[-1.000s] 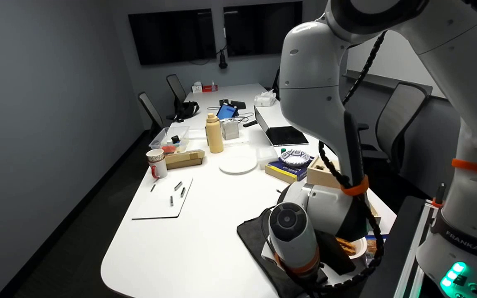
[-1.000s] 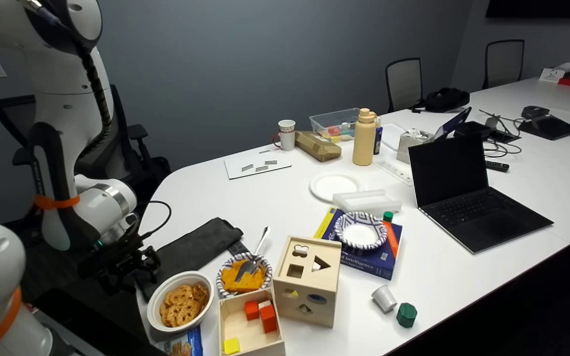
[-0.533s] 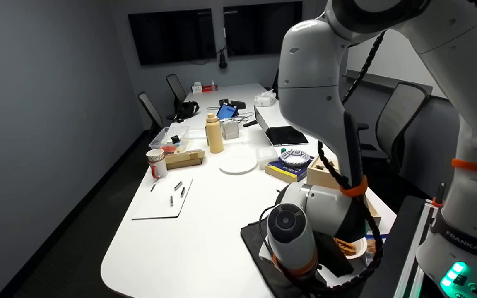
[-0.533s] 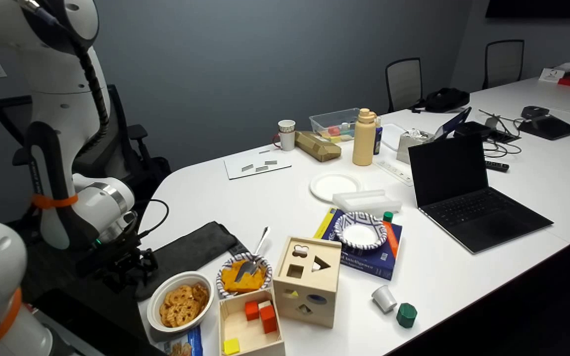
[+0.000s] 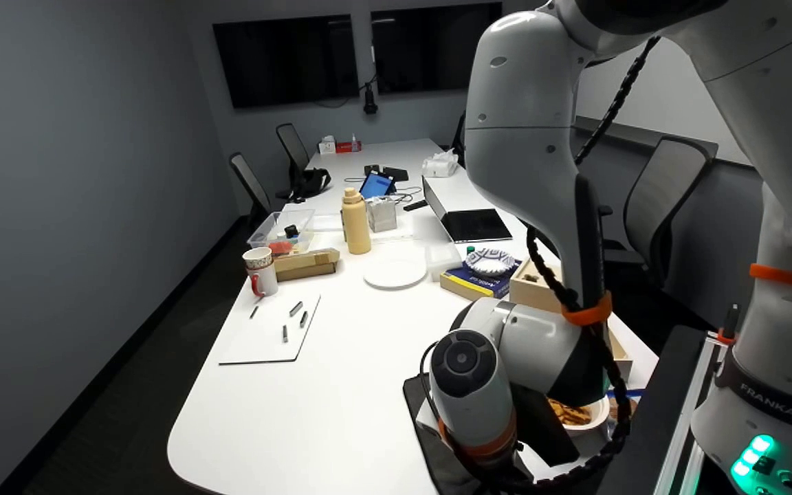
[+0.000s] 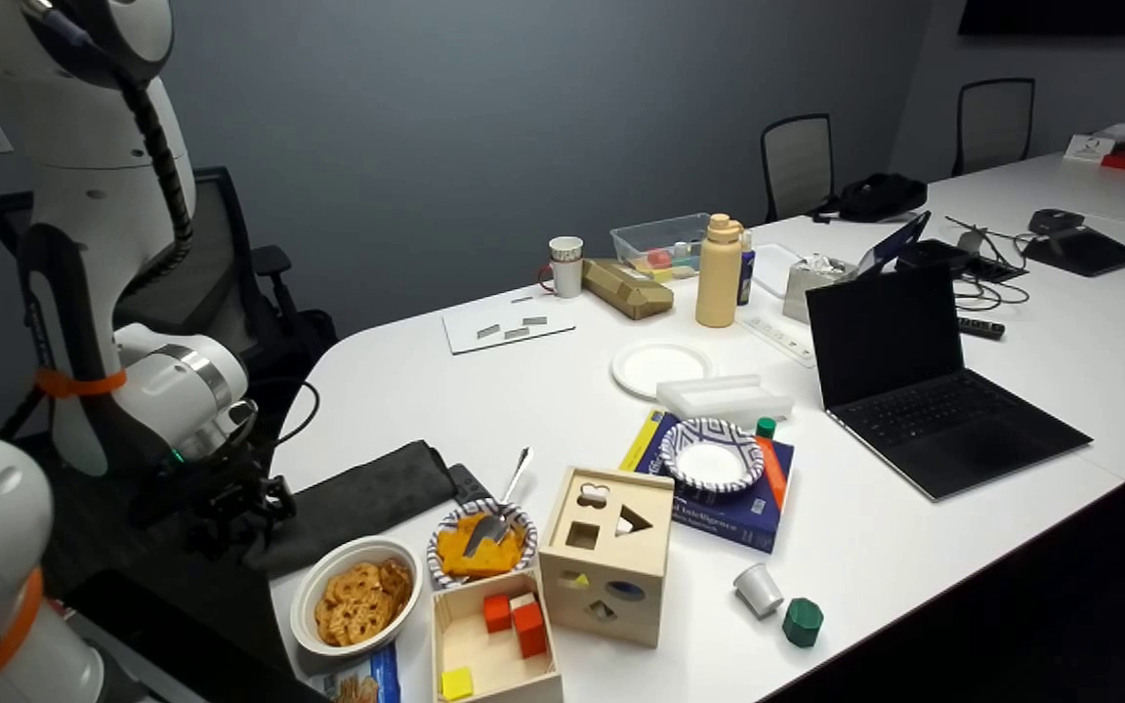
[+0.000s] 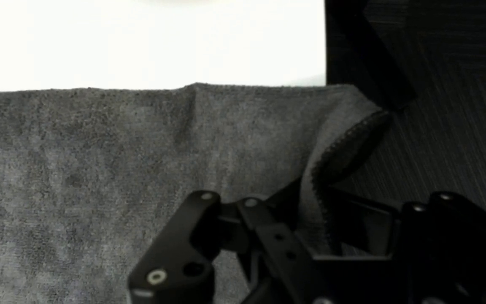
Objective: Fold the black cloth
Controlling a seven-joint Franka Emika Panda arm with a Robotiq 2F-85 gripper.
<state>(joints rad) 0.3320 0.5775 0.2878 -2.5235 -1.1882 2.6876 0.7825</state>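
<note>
The black cloth [image 6: 367,498] lies flat on the near end of the white table, its end hanging past the edge beside the arm. In an exterior view the cloth [image 5: 423,426] is partly covered by the wrist. Grey and wide in the wrist view, the cloth [image 7: 120,147] has its stitched hem curled up between the fingers of my gripper [image 7: 317,190]. The jaws are shut on that hem, pinching a fold of it. In an exterior view my gripper [image 6: 274,503] sits just off the table's edge at the cloth's end; its fingertips are too dark to make out there.
Close beside the cloth stand a bowl of pretzels [image 6: 355,596] and a patterned bowl [image 6: 445,561] holding orange food and a fork. A dark flat object [image 6: 470,483] lies at the cloth's far end. A wooden shape box [image 6: 606,566] and an open wooden tray [image 6: 445,635] are nearby.
My gripper has moved outward from the table, and the cloth has slid with it toward the edge. More of the dark flat object at its far end now shows.
</note>
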